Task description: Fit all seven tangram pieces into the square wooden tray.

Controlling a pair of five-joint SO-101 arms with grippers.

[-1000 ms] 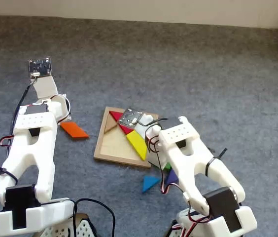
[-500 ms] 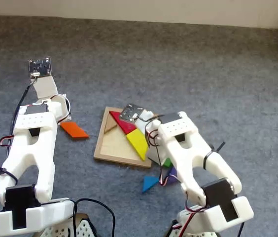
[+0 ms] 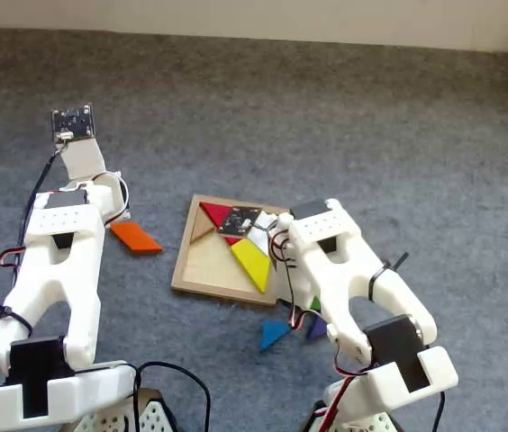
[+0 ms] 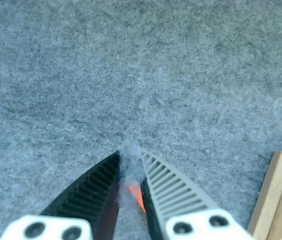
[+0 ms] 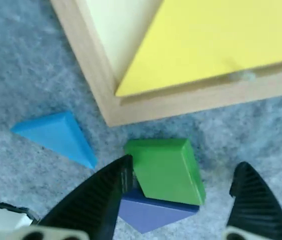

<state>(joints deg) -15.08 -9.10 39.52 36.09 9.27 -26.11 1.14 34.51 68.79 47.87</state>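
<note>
— Orange parallelogram [image 3: 135, 237]?
— On the desk [image 3: 371, 135] left of the wooden tray [image 3: 195, 270], beside the left end effector [image 4: 130, 156], its tips together.
— Green square [image 5: 166, 170]?
— Just off the tray's near right corner, between the right end effector's [image 5: 183, 167] spread jaws.

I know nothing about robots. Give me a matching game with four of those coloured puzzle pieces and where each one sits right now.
Pieces:
1. yellow triangle
2. orange parallelogram
3. green square
4. light blue triangle

Places:
A. resting against a dark blue piece
B. inside the wooden tray
C. alone on the carpet, near the tray's corner
D. on the carpet beside the left arm

Pairs: 1-B, 2-D, 3-A, 4-C
</note>
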